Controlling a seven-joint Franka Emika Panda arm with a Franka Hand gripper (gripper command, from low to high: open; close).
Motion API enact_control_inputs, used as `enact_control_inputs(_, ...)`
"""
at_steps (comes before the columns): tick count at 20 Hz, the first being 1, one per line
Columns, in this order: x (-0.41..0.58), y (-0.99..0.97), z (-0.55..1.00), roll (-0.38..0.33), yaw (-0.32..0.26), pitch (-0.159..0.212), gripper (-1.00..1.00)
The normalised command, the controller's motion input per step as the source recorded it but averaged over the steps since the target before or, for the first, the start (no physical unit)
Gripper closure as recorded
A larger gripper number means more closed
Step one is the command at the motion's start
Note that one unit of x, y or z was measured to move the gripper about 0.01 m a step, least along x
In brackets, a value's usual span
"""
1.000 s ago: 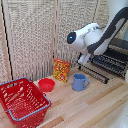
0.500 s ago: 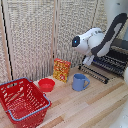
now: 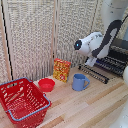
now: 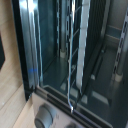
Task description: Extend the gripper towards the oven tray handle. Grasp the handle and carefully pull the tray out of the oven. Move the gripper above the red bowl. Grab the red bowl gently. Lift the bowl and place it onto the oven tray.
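No writing is reading clearly anywhere; the printing on the orange box (image 3: 62, 70) is too blurred to make out.

Taking the blue mug (image 3: 79, 82) as the landmark: nearest the camera and well off toward the exterior view's left, a red plastic basket (image 3: 22, 101) is sitting on the wooden table (image 3: 95, 110), with nothing showing inside it. The red bowl (image 3: 46, 84) is lying between the basket and the mug, near both; nothing is showing inside it. The orange box is standing just behind the mug. Beyond the mug, toward the exterior view's right, the oven (image 3: 119, 55) is standing with its ribbed door (image 3: 99, 71) folded down. The white arm (image 3: 95, 42) is reaching over that door.

In the wrist view, the oven's wire tray (image 4: 80, 45) is sitting inside the cavity, above a knob (image 4: 44, 116). The claw itself is not showing, so I cannot tell how far open it is.
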Motion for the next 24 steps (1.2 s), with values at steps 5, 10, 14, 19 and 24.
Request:
enact_control_inputs(5,-0.006,-0.55,-0.13,-0.068,0.029,0.0,-1.0)
enact_control_inputs(10,-0.015,-0.35,-0.05,-0.025,0.036,0.0,-1.0)
enact_control_inputs(14,-0.009,-0.26,0.0,0.0,0.044,0.0,1.0)
enact_control_inputs(19,-0.042,-0.24,0.0,0.0,0.049,-0.001,1.0)
enact_control_inputs(24,-0.073,-0.31,0.13,0.01,0.055,0.0,1.0)
